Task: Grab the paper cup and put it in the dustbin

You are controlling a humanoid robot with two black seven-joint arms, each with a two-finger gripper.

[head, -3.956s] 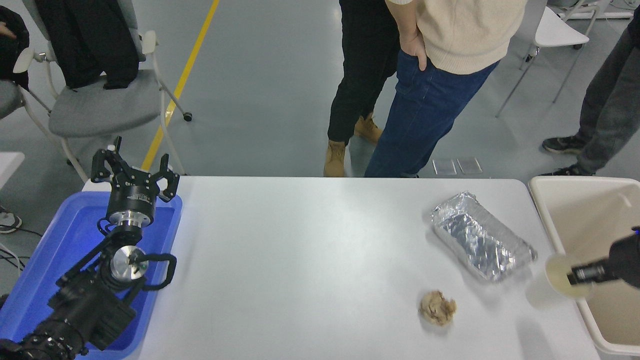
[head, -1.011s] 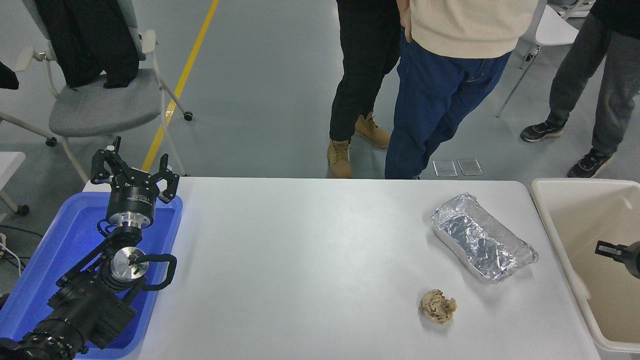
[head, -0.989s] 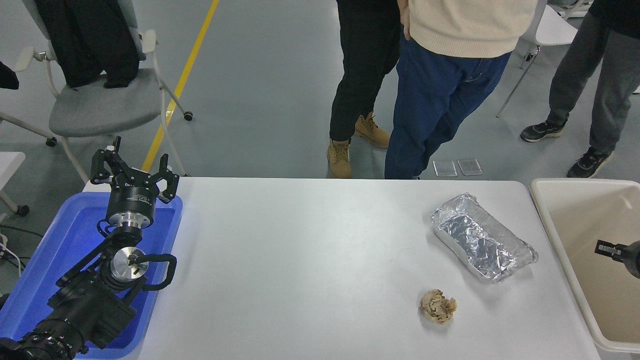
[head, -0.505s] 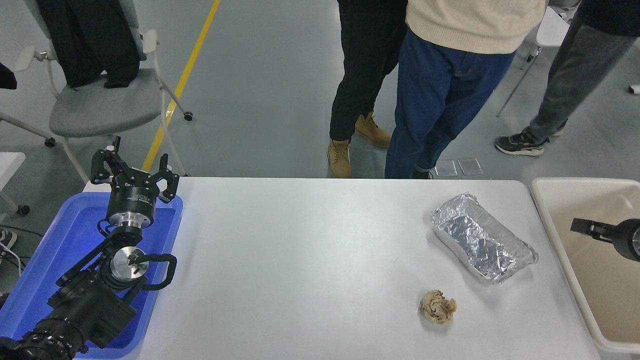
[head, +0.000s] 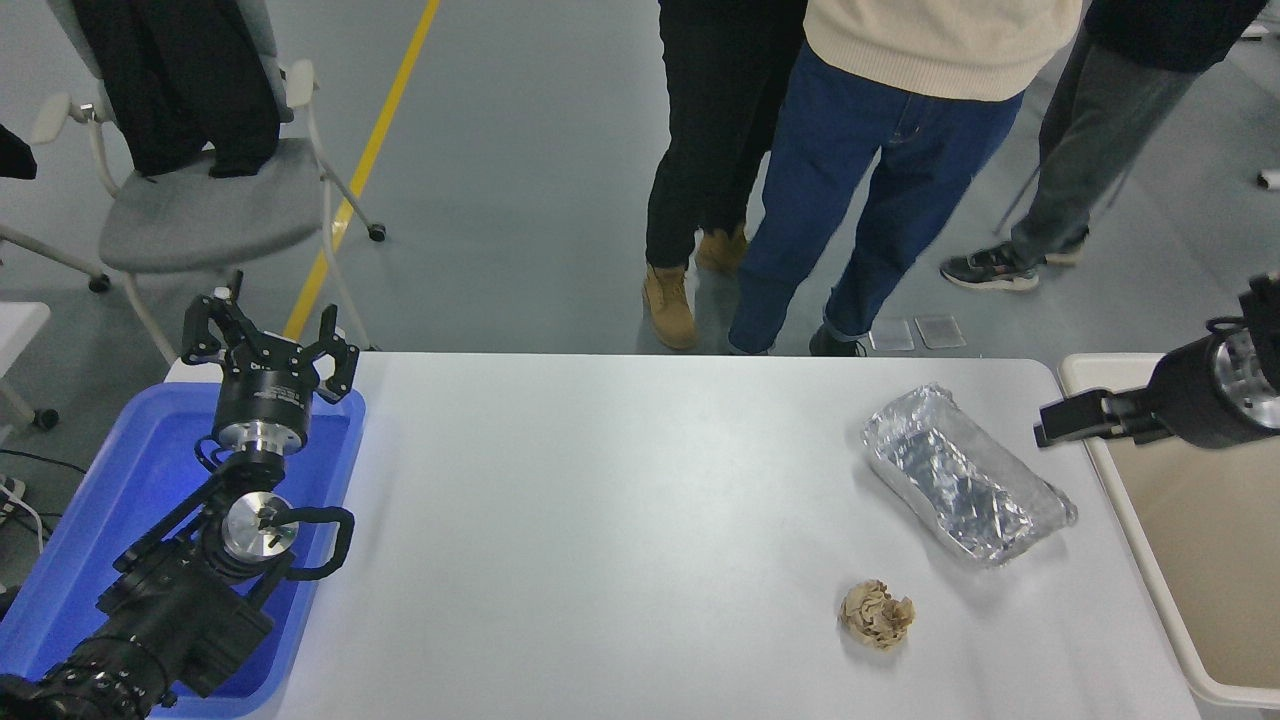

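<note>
A grey workshop floor with a yellow line [head: 385,130] runs behind a white desk [head: 620,540], and three people stand at its far side, seen only from the waist down. A grey chair [head: 190,210] with dark clothing draped on it stands at the far left.

Off the desk's right edge sits the cream dustbin [head: 1130,500], only partly in view. At the left edge lies a blue plastic tray [head: 90,520], and the left gripper [head: 268,345] is parked over it with its fingers spread apart, holding nothing. The right gripper [head: 1050,425] reaches in from the right edge, hovering above the dustbin's far-left corner, near the foil tray [head: 960,480]. Only one dark fingertip end shows, and it carries nothing; whether its fingers are parted or closed I cannot tell.

The paper cup is nowhere in view: not on the desk, not in either gripper, and not in the visible part of the dustbin. As I judge it, the cup probably lies in the hidden part of the bin, so the drop looks done and the step in hand is getting the arm clear. To do that well, the arm should lift high enough to clear the bin's thick rim and steer away from the foil tray, which is light and would likely skid or crumple at a brush.

Counted: three people, two grippers, one chair, one desk, one dustbin, one blue tray, one foil tray, one crumpled brown paper ball [head: 876,614] near the desk's front, and no paper cup on show.
</note>
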